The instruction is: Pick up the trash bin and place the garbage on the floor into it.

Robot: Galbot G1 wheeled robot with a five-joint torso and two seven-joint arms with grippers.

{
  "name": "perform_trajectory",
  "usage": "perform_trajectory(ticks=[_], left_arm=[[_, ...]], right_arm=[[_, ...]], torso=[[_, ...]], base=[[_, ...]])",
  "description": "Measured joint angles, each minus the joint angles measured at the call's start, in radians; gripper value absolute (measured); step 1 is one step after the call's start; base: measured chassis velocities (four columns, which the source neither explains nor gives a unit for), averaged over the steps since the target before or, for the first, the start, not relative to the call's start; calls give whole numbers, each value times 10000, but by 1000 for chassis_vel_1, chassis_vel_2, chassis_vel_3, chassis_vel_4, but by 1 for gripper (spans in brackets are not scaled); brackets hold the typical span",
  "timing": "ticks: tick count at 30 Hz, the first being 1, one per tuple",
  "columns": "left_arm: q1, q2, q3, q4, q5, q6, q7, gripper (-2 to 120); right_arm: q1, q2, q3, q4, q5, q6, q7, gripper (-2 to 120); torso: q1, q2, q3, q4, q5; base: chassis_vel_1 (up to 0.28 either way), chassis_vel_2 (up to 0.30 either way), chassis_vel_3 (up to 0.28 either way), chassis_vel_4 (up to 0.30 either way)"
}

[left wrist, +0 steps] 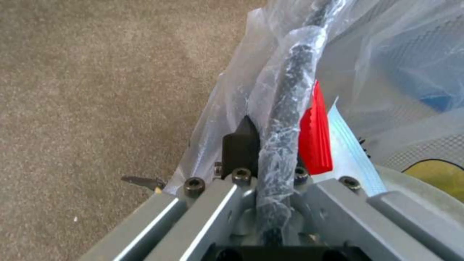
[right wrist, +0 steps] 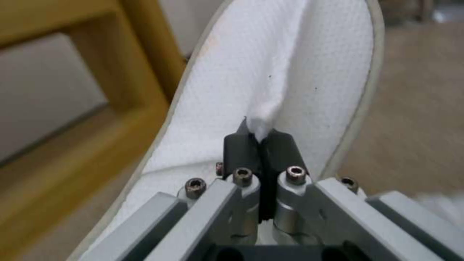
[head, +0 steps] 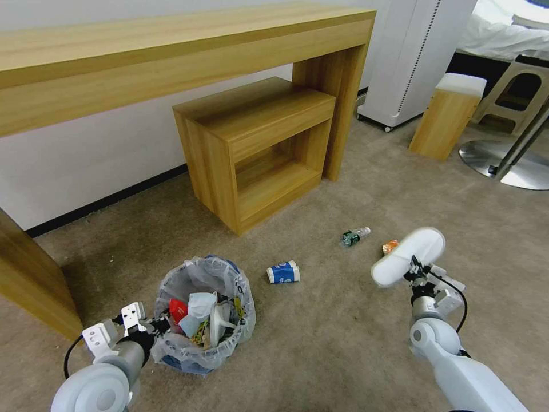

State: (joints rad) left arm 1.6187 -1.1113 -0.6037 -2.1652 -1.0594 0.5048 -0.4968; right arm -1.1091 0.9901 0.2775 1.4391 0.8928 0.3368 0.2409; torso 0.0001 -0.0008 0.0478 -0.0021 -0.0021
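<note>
White slipper [head: 408, 248], one, pinched aloft; three litter pieces on carpet [head: 320, 337].

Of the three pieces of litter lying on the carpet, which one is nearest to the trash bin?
The blue-white cup, lying on its side just right of the trash bin. The small bottle and orange can lie farther right.

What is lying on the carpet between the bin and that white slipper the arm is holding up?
In the head view, a blue-white cup lies on its side on the floor between the trash bin and the slipper, nearer the bin.
</note>
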Motion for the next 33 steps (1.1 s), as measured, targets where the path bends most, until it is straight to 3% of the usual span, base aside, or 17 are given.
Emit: perform_trajectory(ticks=[7,12,18,26,33], left_arm=[[-76,40,162,50,129,15,66,0],[-102,65,306,64,241,23,97,0],[-138,115,537,77,440,53,135,0],[-156,178,733,85,613,61,180,0],[-119,179,754,40,764,82,215,0]], right_arm=[[-145,-270,-111,1268,-211,727,-944,0],[-123,-506,-210,1923,-167,1368,-2174,0],[-112,-1153,-370,2712,-125,1662,-4468,0],[80,-2079,-721,2975,-753,1940,-6923,0],[487,-2382,-1146,2863,-1251,2034,-8019,0]], torso=[[0,0,0,0,0],[0,0,0,1,0],[0,0,0,0,0],[0,0,0,0,1],[0,0,0,0,2]], base=[[0,0,0,0],[0,0,0,0],[0,0,0,0],[0,0,0,0],[0,0,0,0]])
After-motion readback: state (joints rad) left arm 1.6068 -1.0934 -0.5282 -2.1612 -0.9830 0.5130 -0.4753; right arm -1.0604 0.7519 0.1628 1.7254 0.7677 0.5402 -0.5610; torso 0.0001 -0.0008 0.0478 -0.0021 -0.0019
